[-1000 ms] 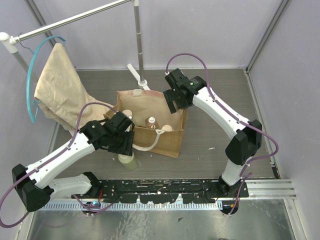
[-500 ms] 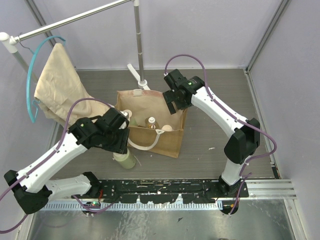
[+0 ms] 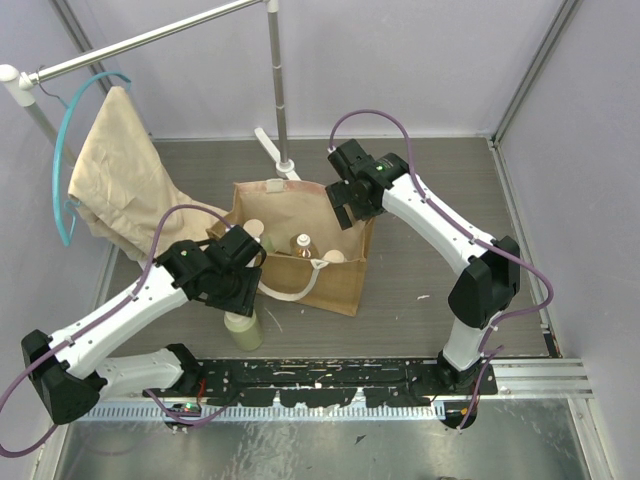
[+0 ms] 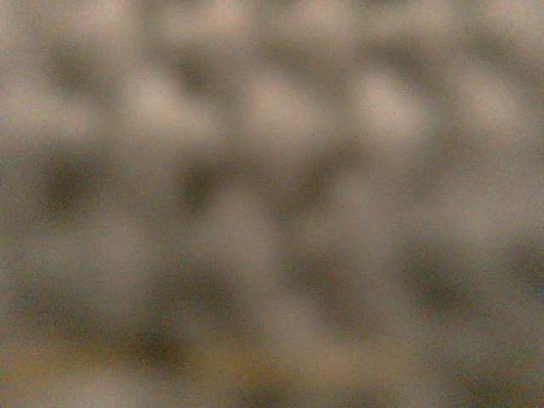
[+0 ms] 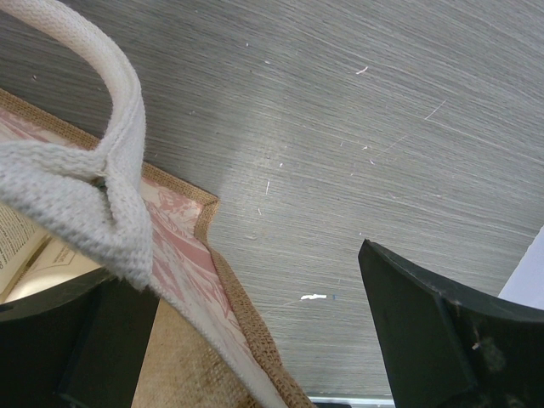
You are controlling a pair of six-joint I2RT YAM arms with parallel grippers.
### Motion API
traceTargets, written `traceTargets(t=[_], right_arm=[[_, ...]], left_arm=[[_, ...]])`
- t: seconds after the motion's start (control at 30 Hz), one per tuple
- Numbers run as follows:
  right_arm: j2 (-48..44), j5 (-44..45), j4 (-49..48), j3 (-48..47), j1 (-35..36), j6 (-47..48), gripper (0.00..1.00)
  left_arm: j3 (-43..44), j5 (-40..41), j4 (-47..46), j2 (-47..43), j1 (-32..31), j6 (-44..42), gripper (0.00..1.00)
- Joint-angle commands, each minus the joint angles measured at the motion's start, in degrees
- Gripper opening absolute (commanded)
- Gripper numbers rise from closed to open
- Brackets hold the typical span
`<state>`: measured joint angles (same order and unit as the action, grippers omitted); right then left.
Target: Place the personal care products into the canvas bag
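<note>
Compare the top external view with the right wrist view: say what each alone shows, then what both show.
Only the top external view shows both arms, the pale green bottle outside the canvas bag, the amber bottle inside it, and the beige cloth on its teal hanger. Only the right wrist view shows, close up, the weave of the cream handle and the pink print on the rim patch. Both show the bag, the grey table and the right gripper, open at the bag's rim.

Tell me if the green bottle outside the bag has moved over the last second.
Yes. The green bottle has shifted slightly left and nearer the black rail, away from the bag.
</note>
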<state>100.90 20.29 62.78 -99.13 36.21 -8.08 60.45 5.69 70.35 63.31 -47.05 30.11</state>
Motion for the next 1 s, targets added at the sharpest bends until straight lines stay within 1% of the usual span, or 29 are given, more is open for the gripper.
traceTargets(t=[0.0,0.03,0.07,0.1,0.2,0.33,0.7,0.97], right_arm=[[-1.72,0.59,-0.84,0.31,-0.25,0.14,1.00],[-1.68,0.54,-0.83,0.34,-0.20,0.09,1.00],[-1.61,0.60,-0.84,0.34,-0.21,0.16,1.00],[-1.48,0.51,-0.89,0.34,-0.19,0.18,1.00],[-1.27,0.39,-0.90,0.25,-0.22,0.24,1.00],[-1.06,0.11,-0.88,0.25,-0.20,0.18,1.00],[-1.32,0.45,-0.79,0.38,-0.23,0.16,1.00],[-1.23,0.62,-0.73,0.39,-0.21,0.17,1.00]], left_arm=[[-0.24,-0.88,-1.65,-1.26,-0.29,0.45,0.62],[-0.30,-1.08,-1.28,-1.60,-0.19,0.62,0.70],[-0.44,-1.30,-0.98,-1.84,-0.18,0.79,0.73],[-0.58,-1.64,-0.71,-2.21,-0.22,0.87,0.79],[-1.03,-1.98,-0.17,-2.95,-0.27,1.18,0.91],[-2.83,-3.06,-1.13,-3.04,-0.24,1.98,0.99],[-7.77,-4.05,-5.15,0.73,-1.05,4.63,0.98],[-11.88,-4.60,-7.98,0.84,-1.62,6.70,0.98]])
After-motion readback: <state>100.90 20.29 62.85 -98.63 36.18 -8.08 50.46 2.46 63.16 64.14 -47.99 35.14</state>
